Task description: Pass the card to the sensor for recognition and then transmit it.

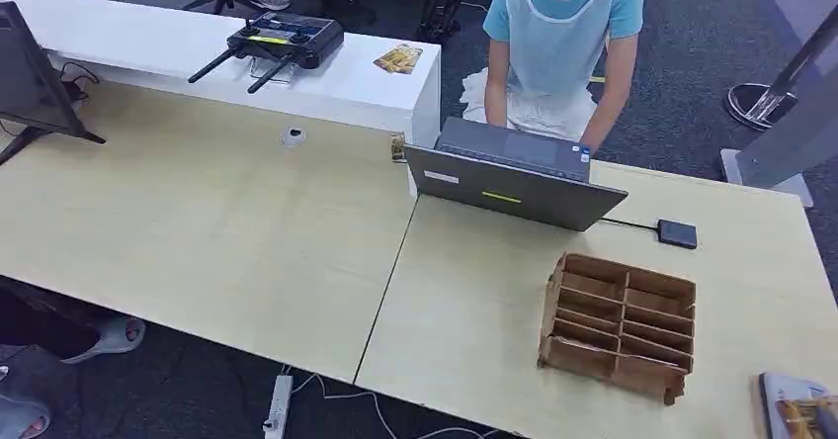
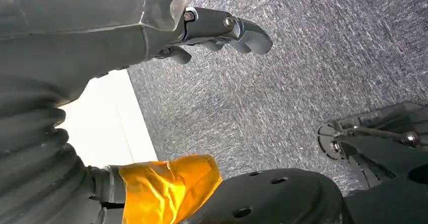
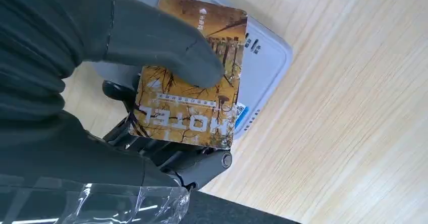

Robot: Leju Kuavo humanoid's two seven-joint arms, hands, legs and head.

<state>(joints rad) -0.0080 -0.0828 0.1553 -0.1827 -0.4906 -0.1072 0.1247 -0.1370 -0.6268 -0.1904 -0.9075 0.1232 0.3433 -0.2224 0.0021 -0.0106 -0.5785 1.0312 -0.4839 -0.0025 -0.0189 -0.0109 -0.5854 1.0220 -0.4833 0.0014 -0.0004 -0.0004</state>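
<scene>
My right hand holds a yellow-brown card printed "HOTEL", thumb pressed on its face and darker fingers beneath it. The card lies just above a flat grey-white sensor on the wooden table; whether they touch I cannot tell. In the head view the sensor and the card sit at the table's near right corner. My left hand hangs over grey carpet, its fingers loosely apart and holding nothing.
An open laptop stands mid-table with a person sitting behind it. A wooden compartment rack sits left of the sensor, a small black box on a cable beyond it. Spare cards and a controller lie on the white desk.
</scene>
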